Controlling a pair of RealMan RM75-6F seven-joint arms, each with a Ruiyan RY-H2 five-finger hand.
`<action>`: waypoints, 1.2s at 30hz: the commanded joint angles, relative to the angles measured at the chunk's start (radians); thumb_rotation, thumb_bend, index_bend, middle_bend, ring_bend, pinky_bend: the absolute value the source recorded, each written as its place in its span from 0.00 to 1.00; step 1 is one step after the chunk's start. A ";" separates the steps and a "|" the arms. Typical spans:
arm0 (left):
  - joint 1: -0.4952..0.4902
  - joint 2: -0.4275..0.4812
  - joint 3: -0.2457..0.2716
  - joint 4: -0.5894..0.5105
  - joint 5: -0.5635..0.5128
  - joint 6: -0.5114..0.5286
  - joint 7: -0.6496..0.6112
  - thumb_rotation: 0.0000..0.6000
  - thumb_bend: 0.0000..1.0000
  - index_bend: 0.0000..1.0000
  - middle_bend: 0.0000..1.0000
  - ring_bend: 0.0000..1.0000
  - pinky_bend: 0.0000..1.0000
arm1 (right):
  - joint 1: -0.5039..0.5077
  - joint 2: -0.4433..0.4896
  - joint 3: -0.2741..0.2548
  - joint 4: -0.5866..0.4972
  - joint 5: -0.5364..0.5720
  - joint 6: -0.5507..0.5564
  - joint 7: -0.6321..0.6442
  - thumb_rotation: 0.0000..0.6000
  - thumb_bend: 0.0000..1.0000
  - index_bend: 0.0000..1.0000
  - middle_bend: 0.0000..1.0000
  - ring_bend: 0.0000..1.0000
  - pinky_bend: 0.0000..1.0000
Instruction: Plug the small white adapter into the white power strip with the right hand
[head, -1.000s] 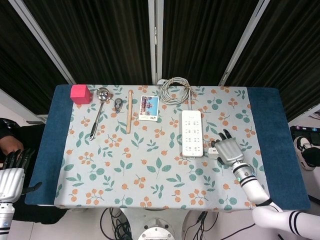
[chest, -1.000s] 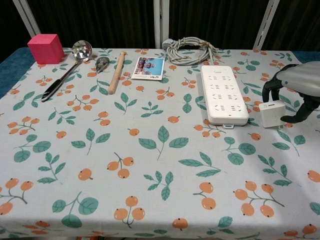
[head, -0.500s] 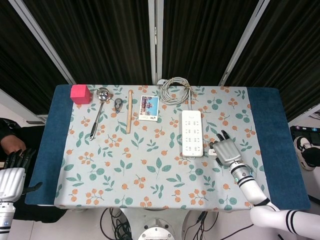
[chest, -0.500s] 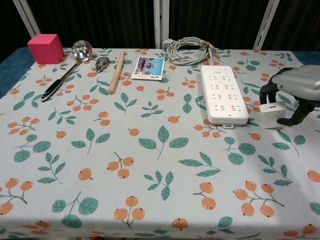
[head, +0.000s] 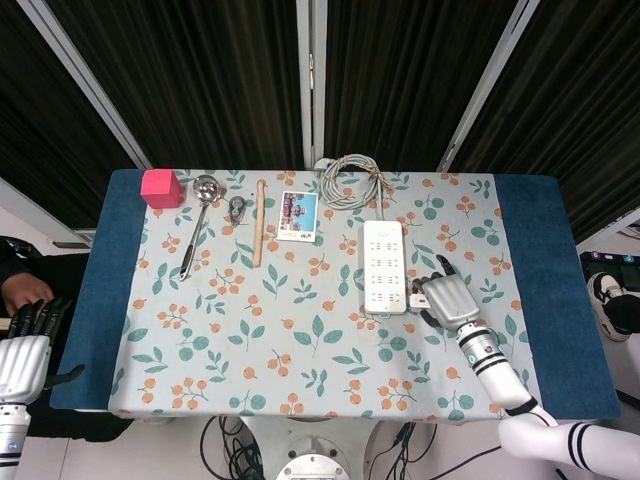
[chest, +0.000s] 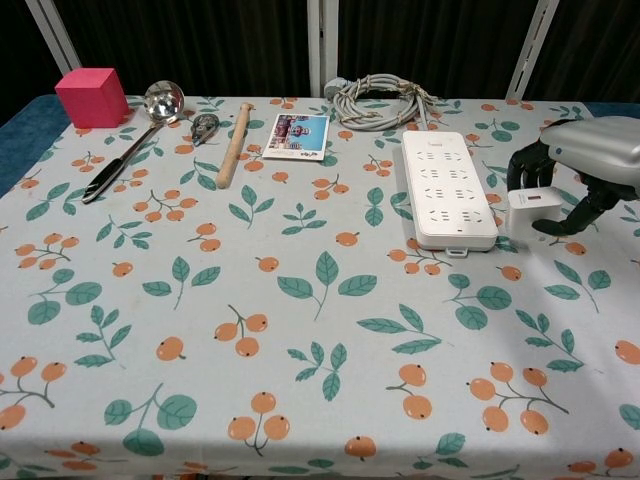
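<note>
The white power strip (head: 384, 266) (chest: 447, 186) lies flat at the right of the floral cloth, its sockets facing up. My right hand (head: 448, 300) (chest: 583, 165) holds the small white adapter (chest: 529, 211) (head: 419, 300) just off the strip's right side, lifted a little above the cloth. Its fingers curl around the adapter from above and behind. My left hand (head: 24, 350) stays off the table's left edge, fingers apart and holding nothing.
A coiled grey cable (head: 350, 180) lies behind the strip. Further left are a photo card (head: 297, 216), a wooden stick (head: 259, 222), a small clip (head: 237, 208), a metal ladle (head: 198, 220) and a pink cube (head: 161, 188).
My right hand has lifted the adapter off the cloth and carried it left and a little back, closer to the strip's right side. The left hand has not moved.
</note>
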 joint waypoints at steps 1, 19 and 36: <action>0.001 0.003 0.001 -0.003 0.002 0.003 0.002 1.00 0.03 0.10 0.04 0.00 0.00 | -0.040 0.042 0.016 -0.013 -0.124 0.066 0.194 1.00 0.51 0.83 0.66 0.42 0.07; 0.004 0.011 -0.001 -0.029 -0.005 0.006 0.025 1.00 0.03 0.10 0.04 0.00 0.00 | 0.051 -0.087 0.067 0.124 -0.185 -0.018 0.360 1.00 0.60 0.85 0.68 0.43 0.07; 0.001 0.003 -0.003 -0.014 -0.010 -0.004 0.014 1.00 0.03 0.10 0.04 0.00 0.00 | 0.068 -0.133 0.056 0.183 -0.190 -0.047 0.371 1.00 0.60 0.86 0.68 0.43 0.07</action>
